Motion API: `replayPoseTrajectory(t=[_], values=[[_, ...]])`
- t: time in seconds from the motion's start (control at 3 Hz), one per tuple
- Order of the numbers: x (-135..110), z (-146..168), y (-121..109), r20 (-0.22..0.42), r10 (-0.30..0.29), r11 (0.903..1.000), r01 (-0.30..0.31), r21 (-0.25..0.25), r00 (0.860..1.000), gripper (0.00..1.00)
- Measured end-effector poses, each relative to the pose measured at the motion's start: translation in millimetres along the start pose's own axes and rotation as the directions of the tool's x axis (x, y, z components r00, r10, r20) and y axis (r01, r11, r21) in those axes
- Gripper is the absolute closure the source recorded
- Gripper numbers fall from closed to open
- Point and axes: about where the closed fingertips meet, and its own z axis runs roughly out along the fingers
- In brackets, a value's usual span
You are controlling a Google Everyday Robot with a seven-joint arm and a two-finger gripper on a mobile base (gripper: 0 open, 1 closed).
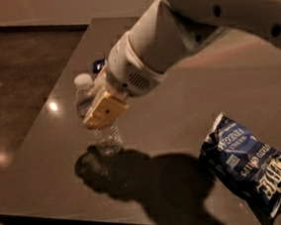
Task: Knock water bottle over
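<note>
While gripper (105, 110) sits against middle of tilted water bottle (107, 137), grip state can't tell; bottle label unreadable; chip bag (250, 166) right reads "VINEGAR", "CHIPS".

Dim light; pincer (104, 109) over hard shadow (137, 179)

Perhaps an office: dark table (193, 97), polished floor (17, 71), claw (103, 112) above.

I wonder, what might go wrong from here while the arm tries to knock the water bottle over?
1. The gripper is at mid-height on the water bottle, which leans left, so it may fall and roll off the left edge of the table.
2. A push that low might slide it instead of tipping it.
3. The small dark object behind it could get struck.
</note>
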Motion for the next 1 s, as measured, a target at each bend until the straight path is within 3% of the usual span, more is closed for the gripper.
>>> replayPoseTrajectory(t=[0.33,0.67,1.0], values=[[0,-12,-33,-0.123,-0.032,0.9991,0.035,0.024,0.992,1.0],[5,-25,-58,-0.278,-0.066,0.995,0.084,0.054,0.958,1.0],[24,-37,-78,-0.458,-0.089,0.988,0.137,0.072,0.885,1.0]])
